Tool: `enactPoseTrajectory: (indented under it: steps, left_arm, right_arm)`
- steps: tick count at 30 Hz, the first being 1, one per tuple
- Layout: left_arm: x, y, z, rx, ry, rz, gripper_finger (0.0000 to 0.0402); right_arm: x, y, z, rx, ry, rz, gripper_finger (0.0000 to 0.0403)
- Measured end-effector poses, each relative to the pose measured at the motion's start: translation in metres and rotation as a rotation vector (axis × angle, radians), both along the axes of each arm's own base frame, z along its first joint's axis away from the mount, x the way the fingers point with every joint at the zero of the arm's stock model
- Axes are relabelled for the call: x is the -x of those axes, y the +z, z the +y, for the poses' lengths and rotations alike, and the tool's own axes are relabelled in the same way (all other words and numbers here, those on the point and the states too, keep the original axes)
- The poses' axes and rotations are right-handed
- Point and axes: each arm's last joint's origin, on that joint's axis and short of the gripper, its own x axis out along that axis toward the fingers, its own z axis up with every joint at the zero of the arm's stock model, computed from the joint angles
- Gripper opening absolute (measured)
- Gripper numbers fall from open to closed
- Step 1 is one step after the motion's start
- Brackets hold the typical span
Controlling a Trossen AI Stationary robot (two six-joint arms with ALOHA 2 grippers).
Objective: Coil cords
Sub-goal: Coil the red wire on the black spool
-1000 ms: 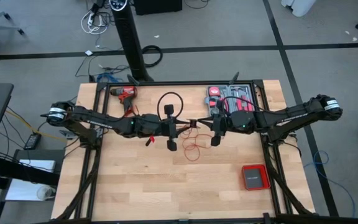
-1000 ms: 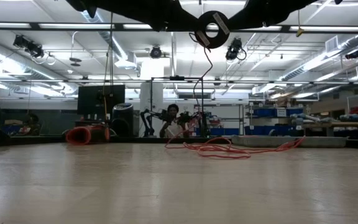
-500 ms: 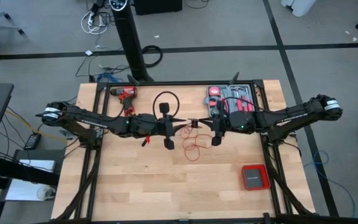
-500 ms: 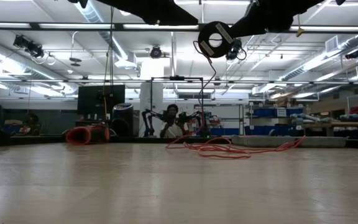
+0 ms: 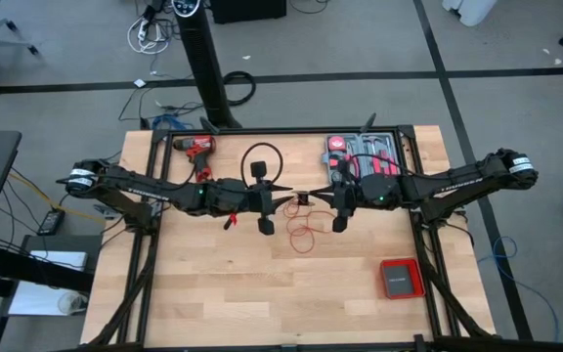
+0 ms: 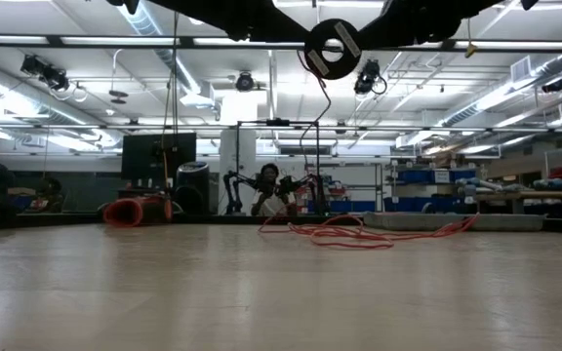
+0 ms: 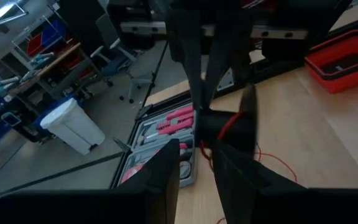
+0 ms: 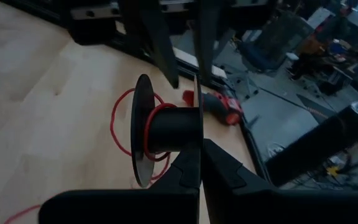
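A small black spool (image 8: 166, 130) with red cord wound on its core hangs in the air over the middle of the table. My right gripper (image 8: 201, 158) is shut on it. The rest of the thin red cord (image 5: 306, 237) drops from the spool and lies in loose loops on the wood. My left gripper (image 7: 197, 163) is open and faces the spool (image 7: 232, 124) from the table's left. Its fingertips (image 8: 174, 78) are close to the spool's left side. I cannot tell whether they touch the spool or the cord. My right gripper pinches the rim of the spool's farther flange between its two shut fingers. It comes nearly level from the table's right. The spool is lifted clear, its axis lying across the fingers, and slack cord trails down to the table.
A red-and-black drill (image 5: 195, 149) lies at the far left of the table. An open tool case (image 5: 365, 156) sits at the far right, and a flat red box (image 5: 400, 279) at the near right. Bare wood shows along the near side.
In the low view the spool has dipped slightly and come back up to about where it was, still in my right gripper.
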Motion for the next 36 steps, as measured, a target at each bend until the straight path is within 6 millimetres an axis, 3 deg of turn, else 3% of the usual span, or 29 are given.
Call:
enactPoseTrajectory:
  steps: [9,21,27,31,36]
  left_arm:
    - [0.000,-0.001,0.000,0.000,-0.008,0.011,0.0099]
    - [0.001,-0.004,-0.001,-0.007,-0.022,0.042,0.0096]
    - [0.001,-0.004,-0.001,-0.007,-0.026,0.043,0.0066]
    - [0.001,-0.004,-0.001,-0.008,-0.031,0.046,0.0014]
    - [0.001,-0.003,-0.001,-0.019,-0.031,0.045,0.0004]
  right_arm:
    - [-0.021,-0.015,0.005,0.025,0.026,-0.004,0.0000]
    - [-0.023,-0.014,0.007,0.042,0.037,-0.022,0.0002]
    - [-0.023,-0.013,0.010,0.054,0.028,-0.037,0.0002]
    - [-0.023,-0.011,0.011,0.063,0.030,-0.052,0.0003]
    - [-0.024,-0.010,0.011,0.015,0.021,-0.080,0.0018]
